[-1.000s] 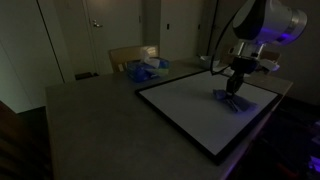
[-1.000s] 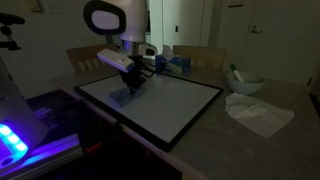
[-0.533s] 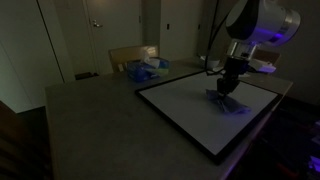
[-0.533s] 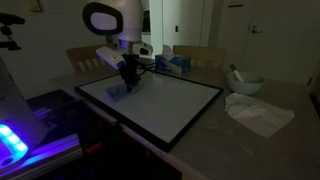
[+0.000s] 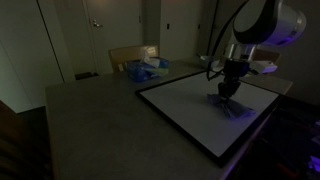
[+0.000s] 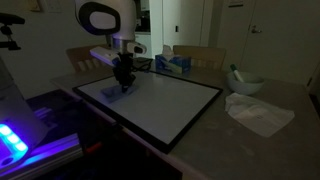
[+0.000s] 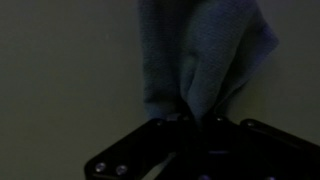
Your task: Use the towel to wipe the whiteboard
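One tool [image 6: 122, 88] pinching towel [image 7: 200, 50] on whiteboard [image 6: 170, 105], gray table [image 5: 90, 120], dim rm.

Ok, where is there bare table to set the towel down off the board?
Widest bare patch: the table between the whiteboard and the table's own edge. The whiteboard away from the towel is bare too. Crowded: around the tissue box, and where the bowl and white cloth lie.

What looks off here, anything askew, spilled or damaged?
Nothing spilled or damaged. The only stray item is a crumpled white cloth lying loose on the table beside the whiteboard. The gripper holds the blue towel against the board. The scene is very dim.
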